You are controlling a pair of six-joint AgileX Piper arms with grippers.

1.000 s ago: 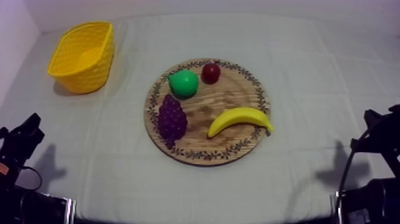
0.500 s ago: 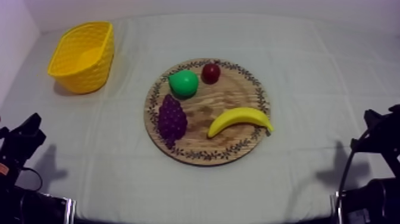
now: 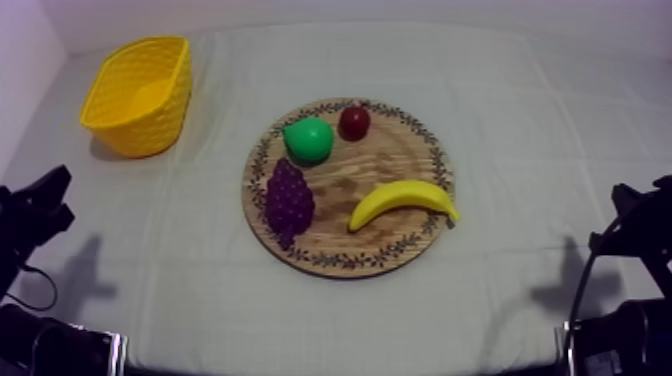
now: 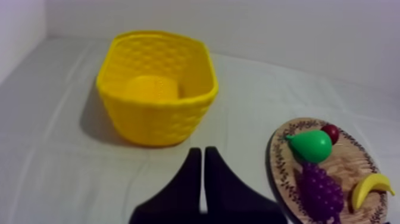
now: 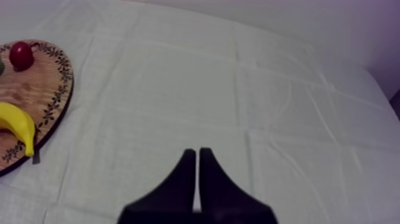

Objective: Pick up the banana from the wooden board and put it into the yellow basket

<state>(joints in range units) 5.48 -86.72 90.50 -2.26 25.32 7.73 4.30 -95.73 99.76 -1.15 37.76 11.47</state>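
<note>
Banana (image 4: pixel 369 189) well apart from left tool (image 4: pixel 203 152)

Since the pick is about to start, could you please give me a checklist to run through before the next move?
1. Banana lies free on the wooden board: ok.
2. Yellow basket upright, opening up: ok.
3. Left gripper open for a grasp: not ok, jaws shut.
4. Right gripper open for a grasp: not ok, jaws shut.
5. Cloth between board and basket bare: ok.
</note>
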